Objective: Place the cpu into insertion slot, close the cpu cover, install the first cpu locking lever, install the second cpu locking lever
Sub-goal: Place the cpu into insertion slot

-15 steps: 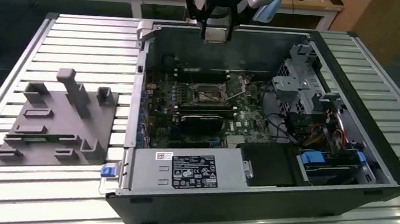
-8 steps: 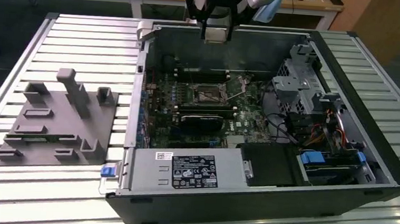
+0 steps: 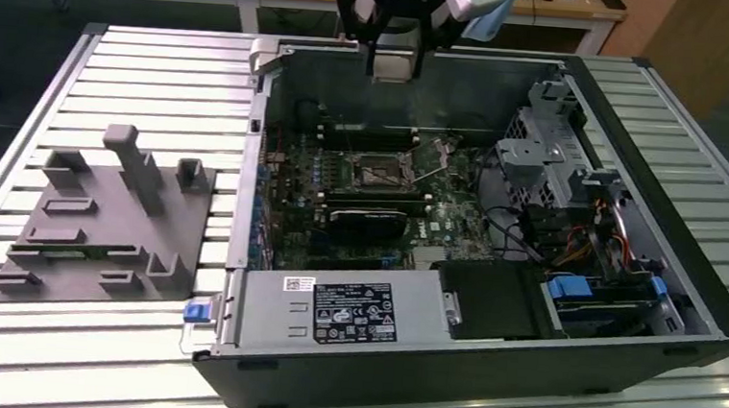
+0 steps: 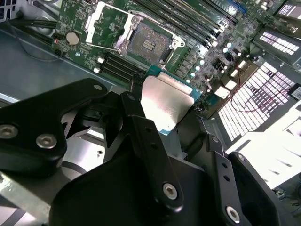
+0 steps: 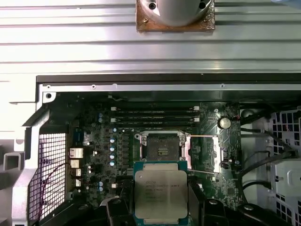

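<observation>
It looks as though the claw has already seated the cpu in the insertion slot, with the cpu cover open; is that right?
Not quite: the first wrist view shows the insertion slot bare, while the claw holds the cpu above the board. The cpu cover is open, as you say.

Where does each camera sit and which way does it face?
Exterior view: off the arm, looking down into the open computer case on the slatted table; the pincer hangs over its far side.
First wrist view: on the arm, facing straight down at the circuit board; the chip shows between pincer tips.
Second wrist view: on the arm, slanting along the black fingers toward the socket.
Shared: both wrist views show the held chip apart from the empty socket.
</observation>
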Action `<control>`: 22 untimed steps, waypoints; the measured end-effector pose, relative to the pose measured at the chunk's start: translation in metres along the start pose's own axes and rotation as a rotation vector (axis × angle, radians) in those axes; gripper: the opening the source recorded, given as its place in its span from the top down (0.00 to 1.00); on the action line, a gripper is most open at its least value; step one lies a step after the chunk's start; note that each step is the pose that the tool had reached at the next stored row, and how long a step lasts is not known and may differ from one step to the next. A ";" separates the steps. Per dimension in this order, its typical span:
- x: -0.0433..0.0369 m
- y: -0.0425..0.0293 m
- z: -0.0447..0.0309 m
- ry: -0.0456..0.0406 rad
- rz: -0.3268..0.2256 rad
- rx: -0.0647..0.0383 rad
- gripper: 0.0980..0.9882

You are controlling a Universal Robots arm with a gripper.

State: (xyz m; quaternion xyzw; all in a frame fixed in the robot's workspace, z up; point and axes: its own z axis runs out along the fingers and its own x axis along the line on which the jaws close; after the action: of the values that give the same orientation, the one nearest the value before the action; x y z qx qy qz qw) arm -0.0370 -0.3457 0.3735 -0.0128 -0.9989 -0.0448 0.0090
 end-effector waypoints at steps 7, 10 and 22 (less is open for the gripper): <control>-0.0001 -0.0009 0.0101 -0.0005 0.000 0.000 0.50; -0.0002 -0.0013 0.0143 -0.0007 0.000 0.000 0.50; -0.0005 -0.0028 0.0308 -0.0008 0.000 0.000 0.50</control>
State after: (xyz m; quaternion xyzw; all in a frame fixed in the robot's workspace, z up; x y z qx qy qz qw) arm -0.0370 -0.3457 0.3425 -0.0128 -0.9989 -0.0448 0.0087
